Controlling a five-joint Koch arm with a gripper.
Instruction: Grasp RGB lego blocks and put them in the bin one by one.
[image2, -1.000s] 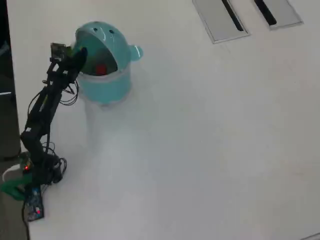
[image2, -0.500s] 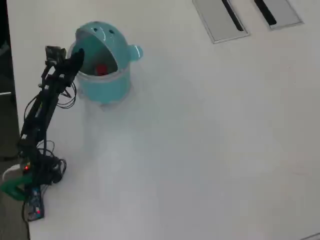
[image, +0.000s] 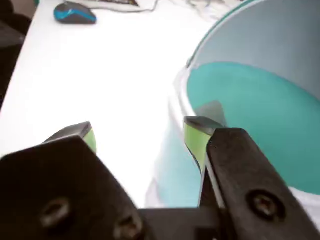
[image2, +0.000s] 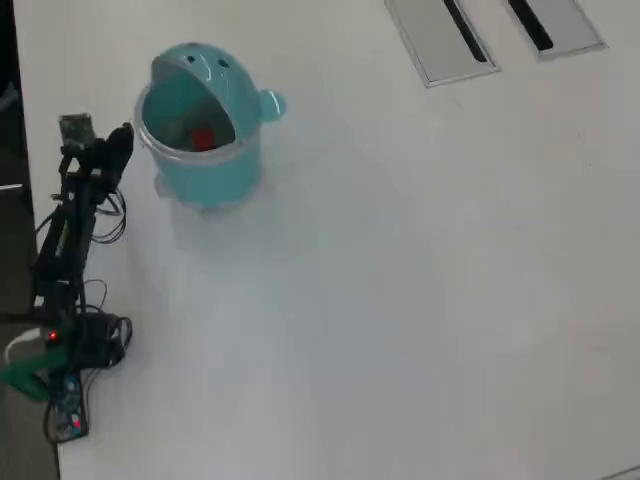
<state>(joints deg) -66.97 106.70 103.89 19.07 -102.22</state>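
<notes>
Across the whole overhead view spreads the white table (image2: 420, 300), with two grey inset panels (image2: 440, 40) at its 1 o'clock edge, each with a dark slot. Toward 11 o'clock stands the teal bin (image2: 205, 170), upright, its domed hood at the far side and its small knob sticking out at its 3 o'clock. Through its open mouth a red block (image2: 203, 138) shows inside; whether other blocks lie beside it cannot be told. At the bin's 9 o'clock, just beside it but apart from its wall, is the black arm (image2: 70, 225), rising from its base at 8 o'clock on the table's edge. The gripper (image2: 118, 148) sits at the arm's top end, outside the bin's rim. From the wrist view the gripper (image: 140, 137) has its jaws part open with nothing between them; the green-padded fingertips (image: 195, 137) stand level with the bin (image: 250, 105) rim, which fills the 3 o'clock side. A blue and black mouse (image: 75, 12) lies at 11 o'clock.
</notes>
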